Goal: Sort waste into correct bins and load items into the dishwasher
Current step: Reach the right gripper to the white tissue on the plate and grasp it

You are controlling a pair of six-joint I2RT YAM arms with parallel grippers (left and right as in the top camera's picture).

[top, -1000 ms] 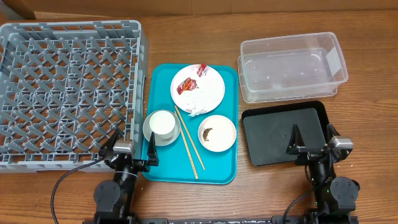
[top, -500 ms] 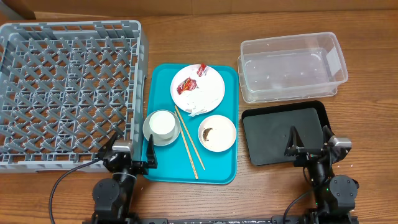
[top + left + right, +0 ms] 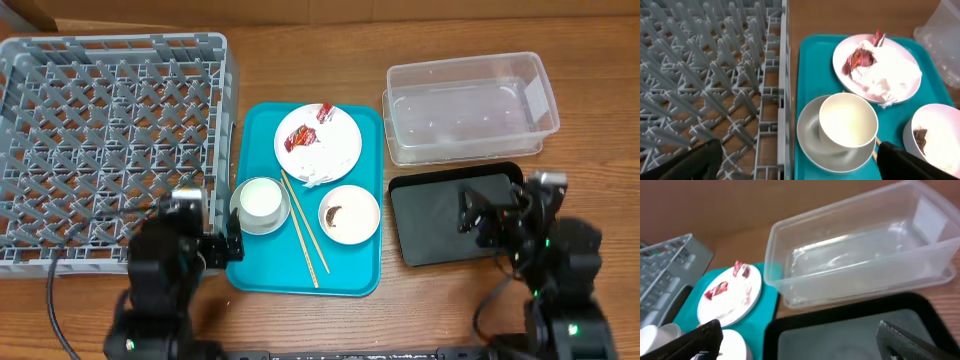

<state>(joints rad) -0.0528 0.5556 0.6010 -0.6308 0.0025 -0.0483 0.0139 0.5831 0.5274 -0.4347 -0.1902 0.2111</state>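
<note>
Jaws of the left gripper [image 3: 797, 161] stood fully apart and held nothing. Directly ahead of it, between its 2 fingers, a small white cup [image 3: 847, 120] sat inside a shallow pale bowl [image 3: 810, 142] on the teal tray [image 3: 812, 65]. Further ahead and to the right was the round white plate [image 3: 905, 85], which carried the crumpled napkin [image 3: 885, 75] and the red-and-white wrapper [image 3: 860, 57]. Close to the right finger of this gripper, a 2nd bowl [image 3: 940, 145] held a dark brown lump [image 3: 920, 135]. The 2 chopsticks [image 3: 300, 228] lay between the 2 bowls. The grey dish rack [image 3: 705, 75] was on the left of this gripper.

The right gripper [image 3: 802, 337] was also wide open and empty, above the black tray [image 3: 840, 330]. The clear tub [image 3: 860, 255] stood just ahead of it, beside the far edge of the black tray.
</note>
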